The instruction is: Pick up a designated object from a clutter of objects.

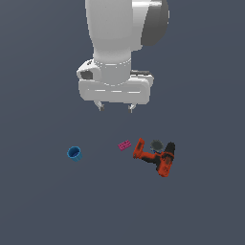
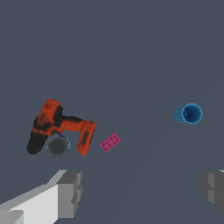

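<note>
Grey floor (image 1: 38, 206) under spread, empty fingers (image 1: 115, 107), pink brick (image 1: 125, 145) just beside the drill (image 1: 155, 157), studs indistinct.

— What carries everything?

— A plain, dark grey-blue worktop (image 1: 43, 206), flat and unmarked.

— And what lies on it?

— Four things. A tiny magenta-pink brick (image 1: 125, 145), studs up, sits just beside the base of an orange-and-black power drill (image 1: 157, 157), which lies on its side. A small blue cup (image 1: 74, 153) lies well apart from both, toward the exterior view's left, and a grey round object lies beside the drill.

— Does the brick touch the drill?

— No, a thin gap shows in the wrist view.
</note>
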`<state>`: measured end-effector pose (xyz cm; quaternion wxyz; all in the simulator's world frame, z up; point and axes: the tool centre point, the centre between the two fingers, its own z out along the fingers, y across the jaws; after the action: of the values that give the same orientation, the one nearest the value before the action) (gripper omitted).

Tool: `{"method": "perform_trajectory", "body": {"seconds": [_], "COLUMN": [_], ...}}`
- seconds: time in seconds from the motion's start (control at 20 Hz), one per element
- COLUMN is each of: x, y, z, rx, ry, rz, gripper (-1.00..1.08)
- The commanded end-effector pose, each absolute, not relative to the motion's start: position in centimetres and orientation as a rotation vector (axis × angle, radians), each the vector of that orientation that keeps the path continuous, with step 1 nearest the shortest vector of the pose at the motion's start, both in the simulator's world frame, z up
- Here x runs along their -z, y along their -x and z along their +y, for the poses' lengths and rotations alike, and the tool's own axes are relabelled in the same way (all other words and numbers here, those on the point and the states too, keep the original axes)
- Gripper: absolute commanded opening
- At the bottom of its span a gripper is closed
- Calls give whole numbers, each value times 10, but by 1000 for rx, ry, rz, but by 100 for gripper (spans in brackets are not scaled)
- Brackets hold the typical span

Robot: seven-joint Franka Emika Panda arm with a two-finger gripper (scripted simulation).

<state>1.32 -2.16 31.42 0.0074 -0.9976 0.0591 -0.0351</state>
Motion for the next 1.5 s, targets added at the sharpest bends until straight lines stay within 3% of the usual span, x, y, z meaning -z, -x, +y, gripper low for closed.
{"method": "perform_trajectory", "body": {"seconds": [0.0,1.45], "x": [-304,-115], "y": [-15,-3], "z": [-20,7], "rx": [104,16], "ry": [3114,2859], "rz": [238,1267], "gripper": [100,100]}}
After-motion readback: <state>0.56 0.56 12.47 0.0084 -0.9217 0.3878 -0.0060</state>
